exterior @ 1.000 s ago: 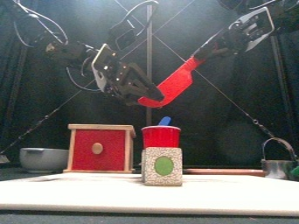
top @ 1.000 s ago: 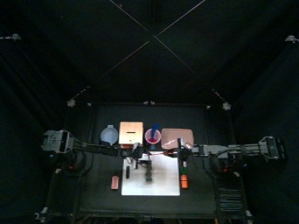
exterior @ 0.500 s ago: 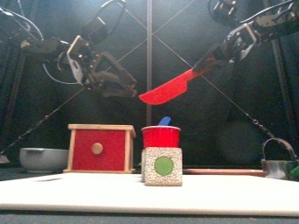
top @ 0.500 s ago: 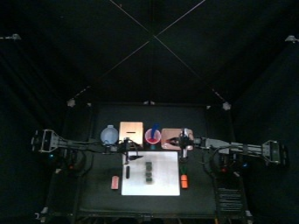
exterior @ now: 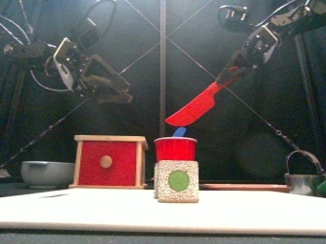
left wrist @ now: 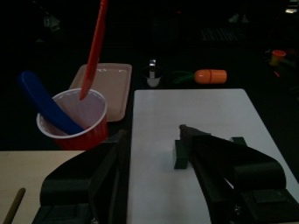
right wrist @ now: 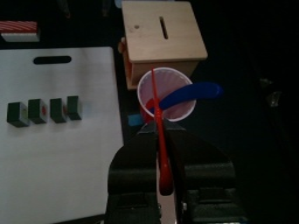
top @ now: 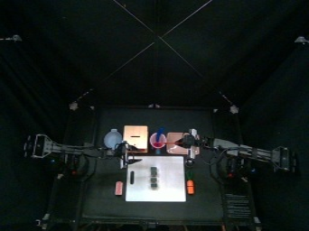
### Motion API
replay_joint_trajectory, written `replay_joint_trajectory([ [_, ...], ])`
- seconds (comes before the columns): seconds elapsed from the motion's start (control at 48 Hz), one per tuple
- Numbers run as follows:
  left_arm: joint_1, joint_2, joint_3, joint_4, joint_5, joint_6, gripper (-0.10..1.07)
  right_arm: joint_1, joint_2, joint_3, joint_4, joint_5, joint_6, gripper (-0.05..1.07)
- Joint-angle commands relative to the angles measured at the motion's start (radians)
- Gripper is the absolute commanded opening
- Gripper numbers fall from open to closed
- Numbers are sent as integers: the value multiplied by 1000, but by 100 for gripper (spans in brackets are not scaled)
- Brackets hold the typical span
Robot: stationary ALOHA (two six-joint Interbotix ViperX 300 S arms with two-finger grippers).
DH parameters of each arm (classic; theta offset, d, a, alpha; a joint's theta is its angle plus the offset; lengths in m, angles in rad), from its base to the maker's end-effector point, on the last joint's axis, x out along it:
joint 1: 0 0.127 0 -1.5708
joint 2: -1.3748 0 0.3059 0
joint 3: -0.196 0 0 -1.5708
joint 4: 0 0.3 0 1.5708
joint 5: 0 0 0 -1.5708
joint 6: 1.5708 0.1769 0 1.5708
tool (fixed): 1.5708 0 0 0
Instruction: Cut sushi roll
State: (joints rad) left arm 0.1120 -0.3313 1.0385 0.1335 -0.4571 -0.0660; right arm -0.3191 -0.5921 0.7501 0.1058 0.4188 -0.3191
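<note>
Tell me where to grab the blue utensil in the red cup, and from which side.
Grip the blue utensil by its free end, which sticks out past the red cup's rim. It leans on the rim with its lower end inside, so come from above, jaws across the handle. The right gripper holds the red knife over the cup, so probably wait.

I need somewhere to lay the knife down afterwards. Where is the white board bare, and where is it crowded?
The cutting board is bare between the sushi roll pieces and its handle slot, and below the pieces. It is crowded beside the red cup and wooden box.
</note>
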Motion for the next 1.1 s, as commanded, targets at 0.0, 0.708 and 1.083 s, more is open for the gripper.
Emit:
replay_joint_trajectory([
  [0.0, 3, -5, -11, -2, -9, 2, 87, -28, 15, -69, 14, 63, -3, 33],
  [0.708, 0, -6, 41, 0, -14, 3, 87, -129, 360, -453, 66, 456, -15, 34],
  [1.083, 2, -35, 64, -2, -31, 2, 87, -156, 495, -560, 152, 572, -18, 59],
])
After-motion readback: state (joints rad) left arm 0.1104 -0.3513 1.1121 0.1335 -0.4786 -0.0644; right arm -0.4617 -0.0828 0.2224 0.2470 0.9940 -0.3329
